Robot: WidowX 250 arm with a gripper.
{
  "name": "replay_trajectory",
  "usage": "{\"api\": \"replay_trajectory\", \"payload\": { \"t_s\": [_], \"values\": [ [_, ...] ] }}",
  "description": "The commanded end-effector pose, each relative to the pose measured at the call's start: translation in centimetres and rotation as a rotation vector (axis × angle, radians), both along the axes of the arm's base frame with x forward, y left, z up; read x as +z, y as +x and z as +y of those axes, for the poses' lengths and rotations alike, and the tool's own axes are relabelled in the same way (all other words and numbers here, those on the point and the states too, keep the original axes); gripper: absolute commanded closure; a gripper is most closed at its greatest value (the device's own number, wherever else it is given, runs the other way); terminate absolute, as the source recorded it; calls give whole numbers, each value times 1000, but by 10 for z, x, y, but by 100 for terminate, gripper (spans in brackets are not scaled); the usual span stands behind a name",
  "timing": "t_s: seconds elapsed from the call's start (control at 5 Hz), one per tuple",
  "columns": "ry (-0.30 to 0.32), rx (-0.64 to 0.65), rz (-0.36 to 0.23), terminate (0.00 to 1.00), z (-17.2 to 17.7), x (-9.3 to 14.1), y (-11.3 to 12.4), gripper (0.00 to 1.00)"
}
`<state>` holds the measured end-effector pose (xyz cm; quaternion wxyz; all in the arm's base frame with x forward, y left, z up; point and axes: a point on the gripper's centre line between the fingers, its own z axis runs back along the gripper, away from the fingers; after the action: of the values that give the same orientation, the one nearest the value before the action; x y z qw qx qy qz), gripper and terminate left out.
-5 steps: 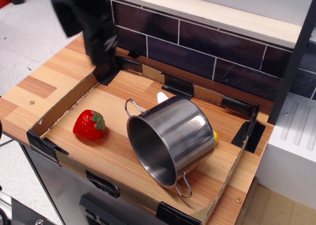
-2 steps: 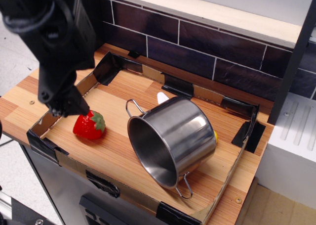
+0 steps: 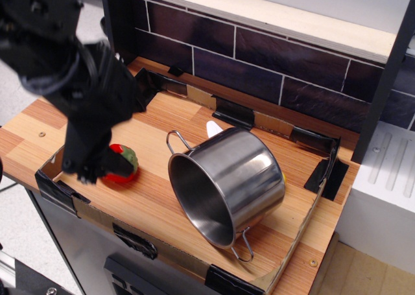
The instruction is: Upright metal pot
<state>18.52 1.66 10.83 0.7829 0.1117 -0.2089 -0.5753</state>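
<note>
A shiny stainless-steel cylindrical pot (image 3: 227, 185) lies on its side mid-bench, mouth toward 7 o'clock. At its 9 o'clock, the black gripper (image 3: 97, 167) covers a red toy strawberry (image 3: 123, 165); whether clenched, I cannot tell.

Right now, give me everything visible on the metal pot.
The metal pot is a shiny stainless-steel cylinder lying on its side, open mouth facing the front left, inside empty as far as it shows. Two thin wire loop handles sit at the rim, one at the upper left, one at the lower right touching the wooden tray floor. It lies right of centre. The gripper is apart from it, over by the strawberry.
</note>
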Motion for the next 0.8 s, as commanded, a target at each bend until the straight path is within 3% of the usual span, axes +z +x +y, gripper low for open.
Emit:
{"api": "replay_trajectory", "payload": {
  "t_s": [0.0, 0.4, 0.6],
  "values": [
    [12, -53, -49, 0, -1, -11, 19, 0],
    [13, -41, -54, 0, -26, -17, 30, 0],
    [43, -28, -57, 0, -30, -24, 32, 0]
  ]
}}
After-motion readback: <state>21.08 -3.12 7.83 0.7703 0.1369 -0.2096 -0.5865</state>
